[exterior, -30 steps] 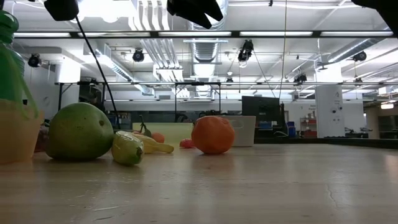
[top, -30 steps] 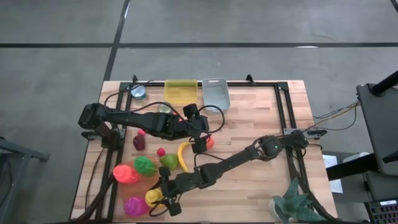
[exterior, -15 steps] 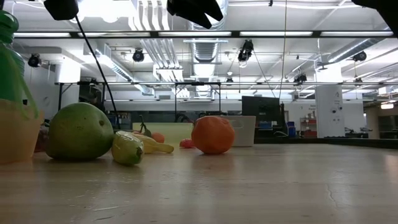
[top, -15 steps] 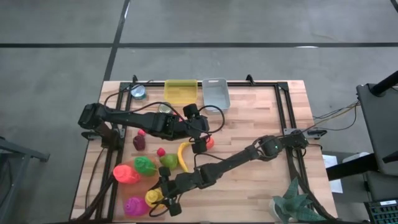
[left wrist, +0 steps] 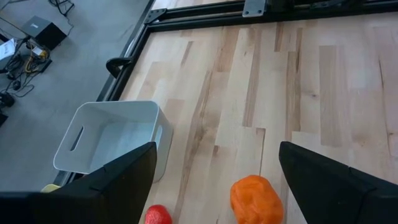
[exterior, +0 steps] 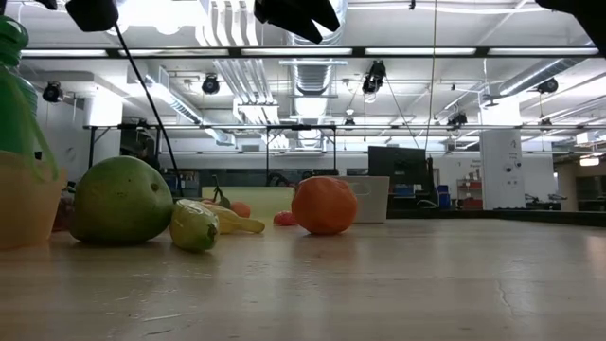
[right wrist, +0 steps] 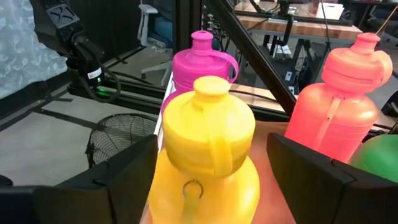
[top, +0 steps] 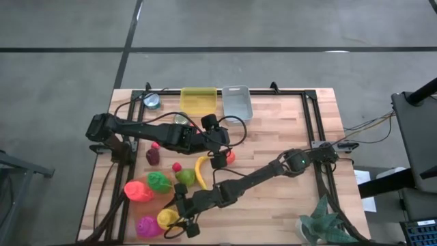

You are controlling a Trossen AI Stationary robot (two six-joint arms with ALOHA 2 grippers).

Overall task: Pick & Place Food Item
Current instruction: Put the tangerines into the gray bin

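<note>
An orange, lumpy food item (top: 229, 156) (exterior: 324, 205) rests on the wooden table. My left gripper (top: 220, 158) hovers well above it, open; in the left wrist view the orange item (left wrist: 256, 199) lies between and beyond my two fingers. My right gripper (top: 180, 214) is low at the near left of the table, open, with one finger on each side of an upright yellow bottle (right wrist: 208, 155) (top: 166, 219). I cannot tell whether those fingers touch the bottle.
A banana (top: 200, 171), a green pear (top: 184, 176) and small red pieces (top: 176, 166) lie left of the orange item. Salmon (top: 138, 191), green (top: 159, 182) and magenta (top: 147, 225) bottles stand near the yellow one. A yellow bin (top: 198, 99) and a white bin (top: 237, 101) sit at the far edge.
My right gripper has crept slightly toward the table's near left corner, closer around the yellow bottle. The left arm and the food items have stayed where they were.
</note>
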